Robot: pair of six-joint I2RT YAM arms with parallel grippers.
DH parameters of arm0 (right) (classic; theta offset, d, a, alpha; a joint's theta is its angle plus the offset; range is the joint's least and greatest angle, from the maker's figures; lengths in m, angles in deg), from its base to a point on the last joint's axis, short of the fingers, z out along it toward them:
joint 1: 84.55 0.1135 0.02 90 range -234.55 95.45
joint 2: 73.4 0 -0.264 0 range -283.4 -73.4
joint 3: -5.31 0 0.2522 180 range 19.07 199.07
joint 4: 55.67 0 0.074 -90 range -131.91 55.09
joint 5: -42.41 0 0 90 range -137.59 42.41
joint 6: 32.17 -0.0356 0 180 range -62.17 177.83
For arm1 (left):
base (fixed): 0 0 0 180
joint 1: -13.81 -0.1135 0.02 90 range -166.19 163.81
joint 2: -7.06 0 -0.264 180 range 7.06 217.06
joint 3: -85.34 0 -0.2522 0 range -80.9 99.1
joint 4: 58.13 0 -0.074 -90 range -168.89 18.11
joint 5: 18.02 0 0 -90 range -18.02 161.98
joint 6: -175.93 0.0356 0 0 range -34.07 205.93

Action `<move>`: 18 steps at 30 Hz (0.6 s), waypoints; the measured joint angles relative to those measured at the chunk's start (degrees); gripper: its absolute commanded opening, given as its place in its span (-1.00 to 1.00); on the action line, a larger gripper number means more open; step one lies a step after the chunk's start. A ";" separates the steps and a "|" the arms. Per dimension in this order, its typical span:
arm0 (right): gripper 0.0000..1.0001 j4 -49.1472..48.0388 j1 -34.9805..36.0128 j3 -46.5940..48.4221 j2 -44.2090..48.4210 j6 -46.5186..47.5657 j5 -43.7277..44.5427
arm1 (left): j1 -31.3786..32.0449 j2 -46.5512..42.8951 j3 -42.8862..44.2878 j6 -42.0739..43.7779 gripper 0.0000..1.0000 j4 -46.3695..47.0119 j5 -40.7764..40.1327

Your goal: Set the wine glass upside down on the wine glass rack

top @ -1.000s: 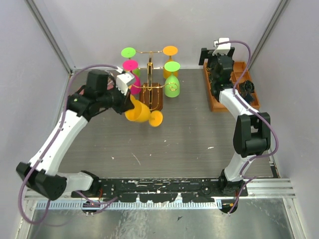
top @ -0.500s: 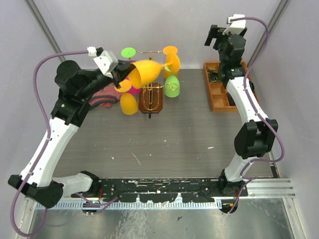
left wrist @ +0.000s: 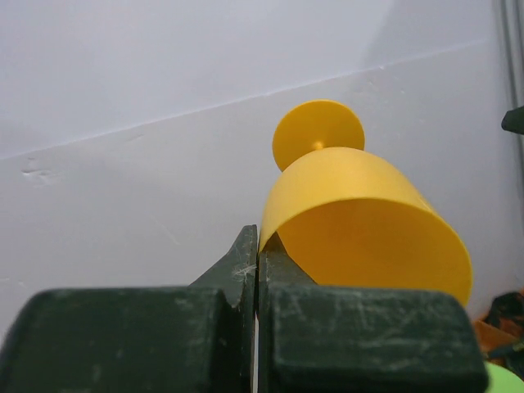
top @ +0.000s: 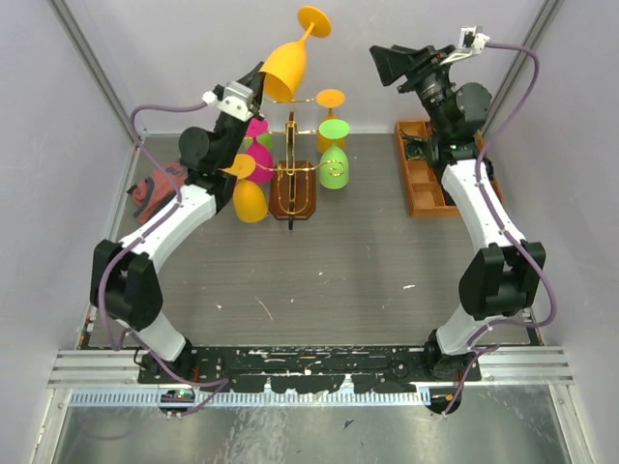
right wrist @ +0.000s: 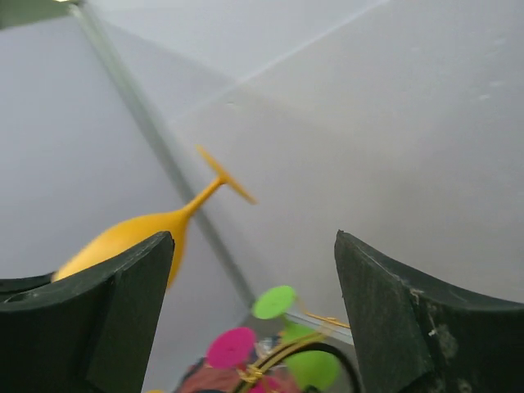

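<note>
One orange wine glass (top: pixel 287 63) hangs high in the air, at about 12 o'clock from the wine glass rack (top: pixel 293 184). Its foot is uppermost and its mouth points down, slightly tilted. Half a second ago it lay sideways just over the rack. Now it is raised and inverted, so I judge that what remains is lowering its stem into a free scroll arm. The left gripper (top: pixel 255 85) pinches the rim, jaws closed on its wall. At 3 o'clock from the glass, the right gripper (top: pixel 392 66) gapes wide, holding nothing.

Left jaws pinched on rim of orange wine glass (left wrist: pixel 360 221), round foot toward pale wall (left wrist: pixel 123 123)
</note>
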 measured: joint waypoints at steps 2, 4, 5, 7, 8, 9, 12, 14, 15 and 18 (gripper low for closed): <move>0.63 -8.79 0.04 0.24 -2.73 -9.29 -5.03 | 0.00 2.34 -0.02 -0.26 -1.00 5.57 -2.03; 0.59 -16.74 0.31 1.60 -6.45 -17.99 -8.37 | 0.00 3.48 -0.02 -0.83 -1.00 9.35 -3.74; 0.56 -20.68 0.44 2.64 -8.83 -22.47 -9.70 | 0.00 3.76 -0.02 -1.25 -1.00 11.54 -4.55; 0.53 -26.71 0.92 4.83 -13.22 -30.32 -11.23 | 0.00 3.80 -0.02 -1.84 -1.00 14.64 -5.62; 0.52 -29.51 1.27 6.43 -15.82 -34.14 -11.72 | 0.00 3.80 0.00 -2.21 -1.00 16.11 -5.90; 0.52 -31.95 1.57 7.98 -18.32 -37.62 -11.91 | 0.00 3.80 0.00 -2.64 -1.00 17.55 -6.12; 0.52 -35.56 2.67 10.95 -23.89 -44.11 -12.28 | 0.02 3.80 -0.02 -3.67 -1.00 19.76 -6.19; 0.52 -36.02 3.63 12.66 -26.01 -45.64 -12.68 | 0.04 3.80 -0.15 -4.11 -1.00 20.50 -6.16; 0.52 -35.98 4.24 13.79 -26.82 -45.92 -12.94 | 0.07 3.80 -0.35 -4.28 -1.00 20.92 -6.16; 0.52 -35.91 5.97 17.05 -27.76 -46.01 -13.77 | 0.20 3.78 -1.33 -4.70 -1.00 21.51 -6.12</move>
